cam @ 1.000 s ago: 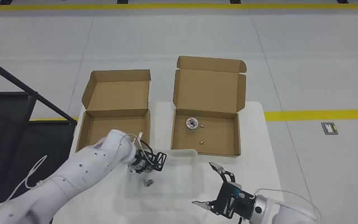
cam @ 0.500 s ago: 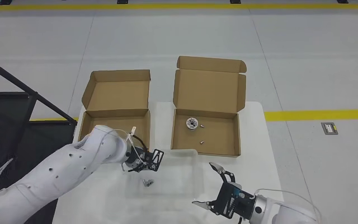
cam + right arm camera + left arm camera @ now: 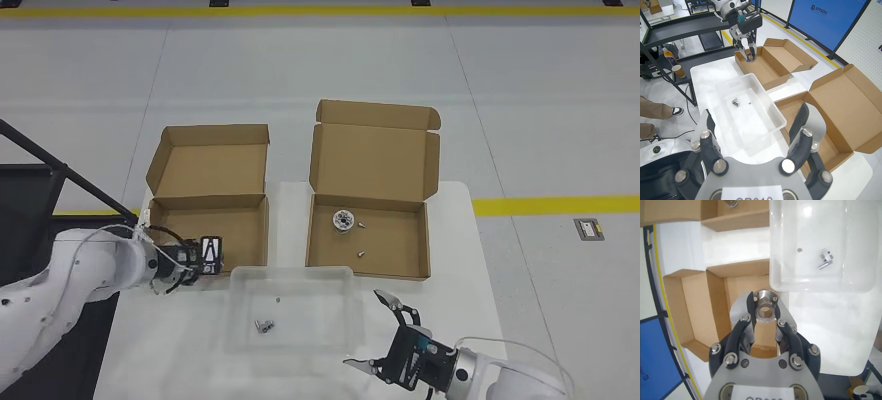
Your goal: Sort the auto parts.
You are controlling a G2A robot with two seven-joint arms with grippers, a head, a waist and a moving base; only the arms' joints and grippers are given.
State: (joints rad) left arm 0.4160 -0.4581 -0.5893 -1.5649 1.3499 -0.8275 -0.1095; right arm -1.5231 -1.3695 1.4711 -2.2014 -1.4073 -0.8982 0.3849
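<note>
My left gripper [image 3: 763,311] is shut on a metal flanged bushing [image 3: 764,312] and holds it just above the near edge of the left cardboard box [image 3: 240,225]. The same gripper [image 3: 747,55] and bushing [image 3: 750,56] show in the right wrist view, and the gripper [image 3: 205,255] in the top view. A clear plastic tray [image 3: 310,320] in the table's middle holds a small metal bracket [image 3: 826,258] and a tiny dark piece [image 3: 800,249]. My right gripper [image 3: 757,121] stands open and empty over the near right of the table, just short of the tray [image 3: 753,121].
The right cardboard box [image 3: 390,250] holds a round part [image 3: 343,219] and two small screws [image 3: 363,224]. Both boxes have their lids folded back. A black rack with a paper cup [image 3: 678,71] and a bottle [image 3: 668,55] stands beside the table's left end.
My left arm has swung left from over the clear tray to the left cardboard box, carrying the bushing. The right arm has kept still.
</note>
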